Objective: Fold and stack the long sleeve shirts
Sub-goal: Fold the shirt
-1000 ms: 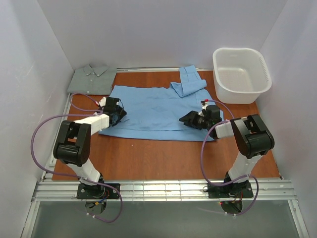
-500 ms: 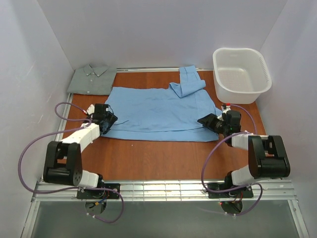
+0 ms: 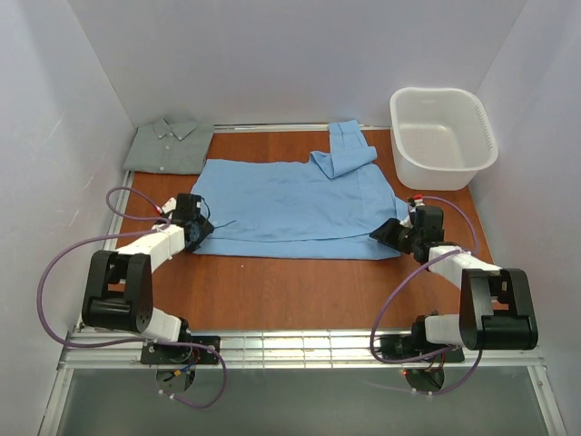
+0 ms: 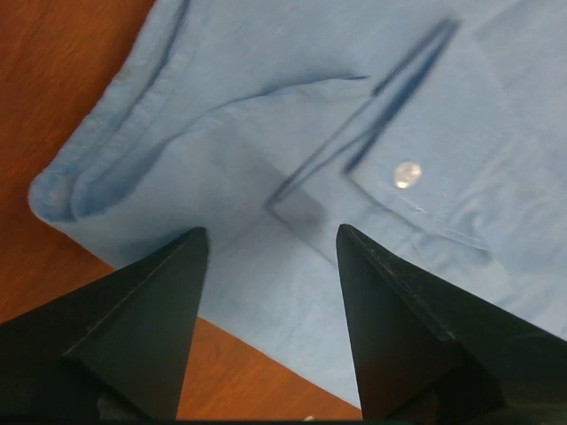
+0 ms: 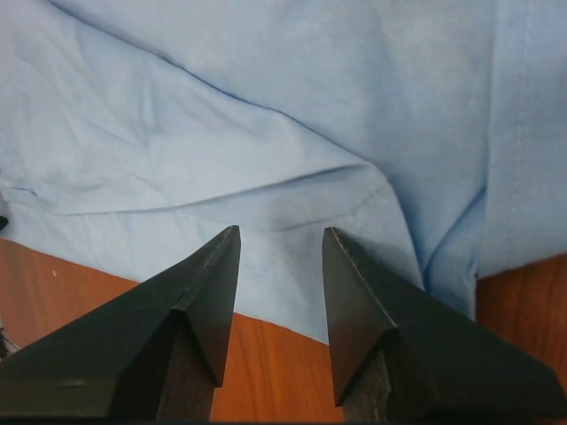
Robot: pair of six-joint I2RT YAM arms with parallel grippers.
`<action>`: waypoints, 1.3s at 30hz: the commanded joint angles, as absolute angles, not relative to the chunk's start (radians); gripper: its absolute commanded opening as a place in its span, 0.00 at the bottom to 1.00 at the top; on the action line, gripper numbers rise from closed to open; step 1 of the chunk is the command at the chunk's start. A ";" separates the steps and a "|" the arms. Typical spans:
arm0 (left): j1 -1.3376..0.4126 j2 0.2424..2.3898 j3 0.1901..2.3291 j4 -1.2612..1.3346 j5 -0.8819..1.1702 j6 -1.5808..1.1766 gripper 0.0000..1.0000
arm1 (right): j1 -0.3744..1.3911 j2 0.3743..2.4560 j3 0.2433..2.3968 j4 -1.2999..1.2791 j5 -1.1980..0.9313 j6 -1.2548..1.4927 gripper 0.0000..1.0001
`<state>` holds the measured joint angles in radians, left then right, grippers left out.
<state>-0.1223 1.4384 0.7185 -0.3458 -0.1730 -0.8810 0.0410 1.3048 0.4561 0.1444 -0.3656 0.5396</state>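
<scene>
The light sky-blue shirt (image 3: 295,204) lies spread across the middle of the wooden table, one sleeve folded up at the back (image 3: 345,150). The grey-green shirt (image 3: 168,145) lies folded at the back left corner. My left gripper (image 3: 201,229) is open and low at the blue shirt's near left corner; in the left wrist view (image 4: 270,235) a cuff with a white button (image 4: 407,173) lies just ahead of it. My right gripper (image 3: 386,232) is open at the shirt's near right corner; in the right wrist view (image 5: 279,232) its tips sit over the hem (image 5: 266,297).
A white plastic basket (image 3: 442,136) stands at the back right, close to the shirt's right edge. White walls enclose the table on three sides. Bare wood (image 3: 290,291) lies between the shirt and the arm bases. Purple cables loop beside both arms.
Both arms have drawn back and outward from over the shirt toward its near corners and dropped low. Both grippers stay open. The shirt lies a little flatter along its near edge.
</scene>
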 commanded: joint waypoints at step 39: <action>-0.307 1.466 0.914 -0.423 -0.156 -0.601 0.71 | 0.535 1.551 0.942 -0.344 0.032 0.242 0.37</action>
